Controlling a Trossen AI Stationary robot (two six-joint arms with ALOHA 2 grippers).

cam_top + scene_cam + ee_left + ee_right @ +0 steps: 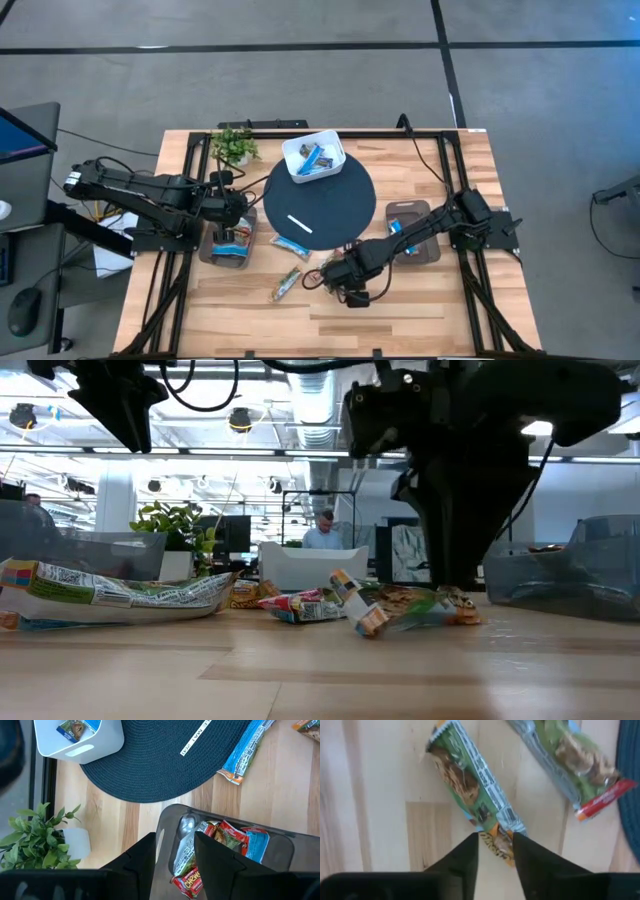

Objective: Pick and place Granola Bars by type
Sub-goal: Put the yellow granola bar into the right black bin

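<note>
Between your right gripper's (495, 847) narrowly parted fingers sits the green granola bar's (472, 787) end, its length slanting away.

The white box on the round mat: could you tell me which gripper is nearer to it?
Left. The left gripper is over the left bin beside the mat; the right gripper is farther from the white box, past the mat's opposite edge.

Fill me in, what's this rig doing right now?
Sorting granola bars by type. The right pincer is down at the table, fingers straddling the end of a green-wrapped bar; not yet lifted. The left pincer hangs over the left bin, which holds red-wrapped bars. A blue bar lies loose by the mat.
</note>
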